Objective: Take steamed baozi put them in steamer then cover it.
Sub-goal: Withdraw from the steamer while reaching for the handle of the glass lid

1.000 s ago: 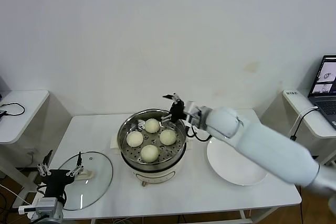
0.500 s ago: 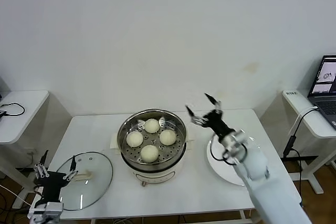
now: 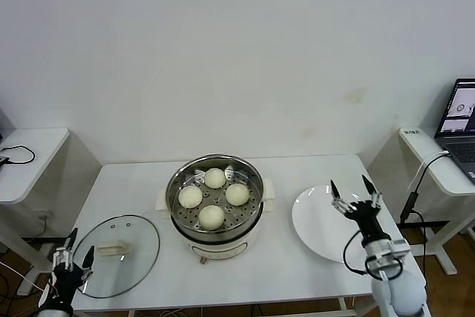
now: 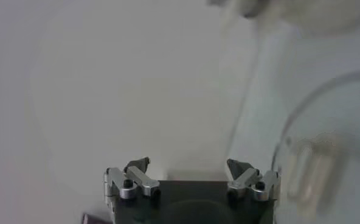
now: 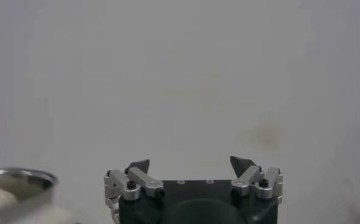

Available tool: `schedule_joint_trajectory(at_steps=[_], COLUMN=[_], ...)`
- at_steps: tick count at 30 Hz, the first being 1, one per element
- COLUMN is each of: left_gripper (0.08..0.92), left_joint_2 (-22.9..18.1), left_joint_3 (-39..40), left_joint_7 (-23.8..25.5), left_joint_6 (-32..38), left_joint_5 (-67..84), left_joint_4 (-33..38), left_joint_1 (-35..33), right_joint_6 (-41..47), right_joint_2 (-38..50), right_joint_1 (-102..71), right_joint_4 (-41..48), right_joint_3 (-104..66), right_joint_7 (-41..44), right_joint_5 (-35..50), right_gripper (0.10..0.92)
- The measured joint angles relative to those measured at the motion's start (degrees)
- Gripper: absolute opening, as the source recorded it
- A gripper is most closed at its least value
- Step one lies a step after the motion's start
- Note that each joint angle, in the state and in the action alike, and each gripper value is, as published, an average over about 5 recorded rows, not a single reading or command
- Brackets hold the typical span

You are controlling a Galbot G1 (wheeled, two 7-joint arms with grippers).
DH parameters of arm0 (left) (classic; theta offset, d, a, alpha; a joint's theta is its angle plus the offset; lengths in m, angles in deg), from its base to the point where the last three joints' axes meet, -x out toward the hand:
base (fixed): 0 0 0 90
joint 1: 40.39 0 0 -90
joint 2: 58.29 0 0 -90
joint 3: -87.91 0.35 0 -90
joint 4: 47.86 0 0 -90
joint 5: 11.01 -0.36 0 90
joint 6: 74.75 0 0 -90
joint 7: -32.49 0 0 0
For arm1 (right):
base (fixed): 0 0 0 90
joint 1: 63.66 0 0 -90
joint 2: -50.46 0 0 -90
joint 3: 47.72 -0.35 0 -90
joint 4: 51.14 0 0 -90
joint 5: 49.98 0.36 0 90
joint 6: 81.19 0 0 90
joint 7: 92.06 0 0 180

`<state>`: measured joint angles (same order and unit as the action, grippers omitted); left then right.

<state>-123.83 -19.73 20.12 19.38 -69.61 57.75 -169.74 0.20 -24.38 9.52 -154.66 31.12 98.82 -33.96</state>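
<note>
From the head view, all four baozi (image 3: 214,197) sit in the steamer (image 3: 215,224) at table centre, while the cover (image 3: 116,255) lies at eight o'clock, not yet placed. The left hand (image 3: 72,261) hangs released beside the cover; the right hand (image 3: 355,196) stands released over the plate (image 3: 315,229) at three o'clock. Each wrist view shows its own hand's jaws spread and empty.

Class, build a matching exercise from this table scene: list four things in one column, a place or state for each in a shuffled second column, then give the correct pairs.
Things:
1. steamed baozi
2. cover
3. white plate
4. right gripper

Places or states:
A. lying flat on the table, left of the steamer
B. bare, right of the steamer
C. four in the perforated tray
D. open, above the plate's right edge

Pairs: 1-C, 2-A, 3-B, 4-D
</note>
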Motion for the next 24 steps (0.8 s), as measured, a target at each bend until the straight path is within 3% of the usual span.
schedule_joint_trajectory(at_steps=[24], left_gripper=[0.823], left_joint_2=[2.1], left_joint_3=[5.47], left_joint_7=[0.96], left_joint_6=[1.07], left_joint_5=[-13.67], left_joint_4=[-9.01], left_joint_1=[5.62], right_joint_6=[-1.07], right_joint_2=[-3.57], right_joint_1=[-8.51], right_joint_4=[-2.79], right_joint_3=[-7.71], right_joint_7=[0.94], right_joint_5=[-0.3], right_gripper=[0.823])
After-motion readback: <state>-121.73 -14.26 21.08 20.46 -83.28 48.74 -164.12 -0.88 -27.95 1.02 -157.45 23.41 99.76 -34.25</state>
